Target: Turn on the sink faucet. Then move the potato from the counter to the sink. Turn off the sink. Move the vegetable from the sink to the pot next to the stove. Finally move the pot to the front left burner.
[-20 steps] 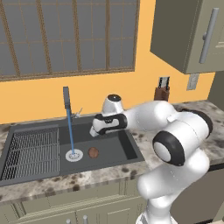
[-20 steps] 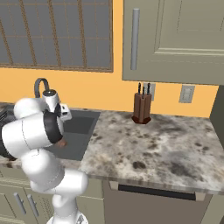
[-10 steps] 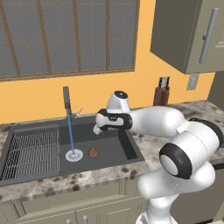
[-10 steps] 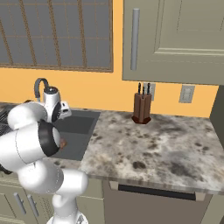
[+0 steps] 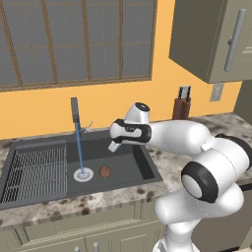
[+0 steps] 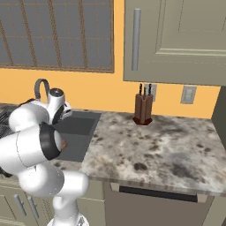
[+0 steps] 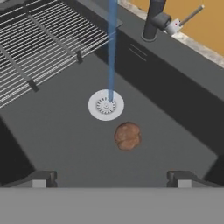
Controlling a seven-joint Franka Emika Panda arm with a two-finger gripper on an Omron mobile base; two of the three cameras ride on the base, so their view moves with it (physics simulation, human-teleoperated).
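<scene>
in the left base view the potato lies on the floor of the sink, just beside the white drain on the side toward the arm, and the stream of water from the faucet falls onto the drain next to it, so the potato sits close to the stream but not under it; the gripper hangs above the sink basin, up and to the arm's side of the drain, holding nothing. in the right base view the arm's own white links cover most of the sink, and a small brown patch at the link's edge may be the potato, though that cannot be told for sure; the knife block stands well away from the drain, on the counter by the wall. in the hand view the two fingertips stand spread as wide as they go with nothing between them, and the potato lies between them and the drain, touching neither. by the look of it the potato is firm, lumpy and fairly light, probably wet and a little slick, inclined to roll on the flat basin floor; a hold across its narrower middle, with the pads low on its sides, seems the safest.
</scene>
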